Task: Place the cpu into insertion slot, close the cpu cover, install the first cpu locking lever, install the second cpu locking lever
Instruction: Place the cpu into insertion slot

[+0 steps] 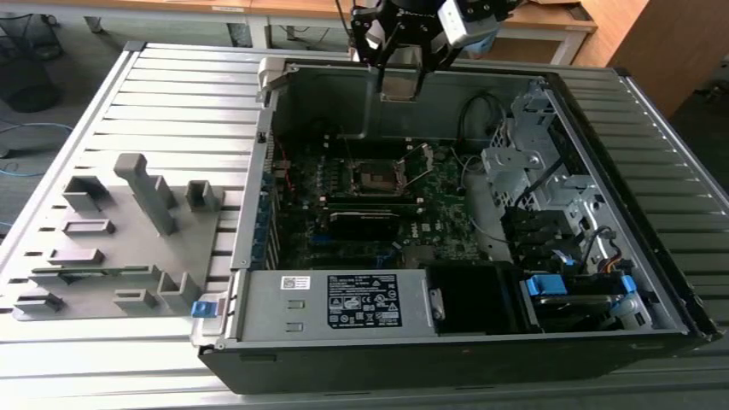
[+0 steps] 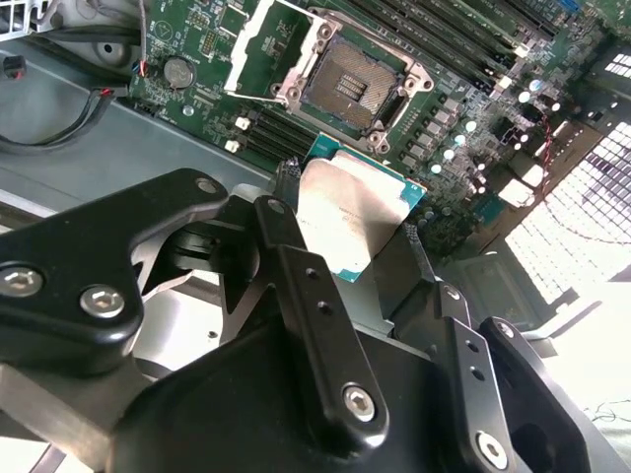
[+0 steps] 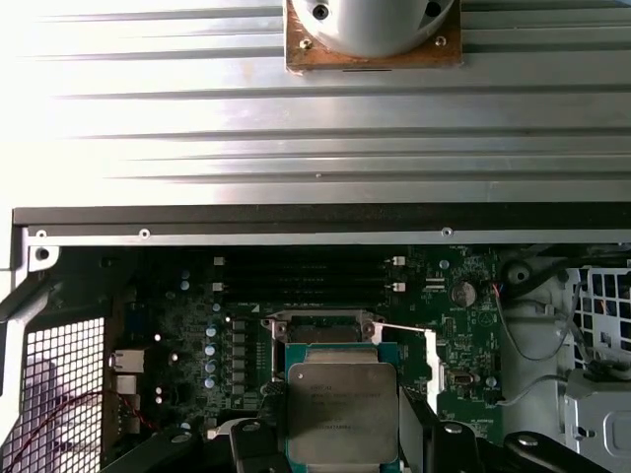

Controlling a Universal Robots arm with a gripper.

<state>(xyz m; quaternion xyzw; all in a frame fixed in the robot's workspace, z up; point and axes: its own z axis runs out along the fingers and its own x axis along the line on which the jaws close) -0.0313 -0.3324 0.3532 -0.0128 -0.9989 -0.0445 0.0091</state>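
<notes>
- The slatted metal table point(image 1: 171, 94) carries everything, seen in the exterior view.
- The open computer case point(image 1: 672, 256) lies on it, with a grey fixture plate point(image 1: 114, 248) just beside it on the exterior view's left.
- The dark green motherboard point(image 1: 341, 213) fills the case floor, with the power supply point(image 1: 330, 299) along the near edge.
- The gripper point(image 1: 399, 81) hangs above the far side of the case (over the board, well clear of it).
- The cpu cover point(image 2: 240, 59) stands hinged open beside the socket, with green board showing through its window.
- The insertion slot point(image 2: 350, 89) is bare, its contact field exposed inside the silver rim.
- The cpu point(image 2: 360, 212) is off the board and beside the slot in both wrist views. The black fingers point(image 2: 296, 256) are clamped on its opposite edges, metal top facing the first wrist view's camera point(image 3: 340, 414).
</notes>
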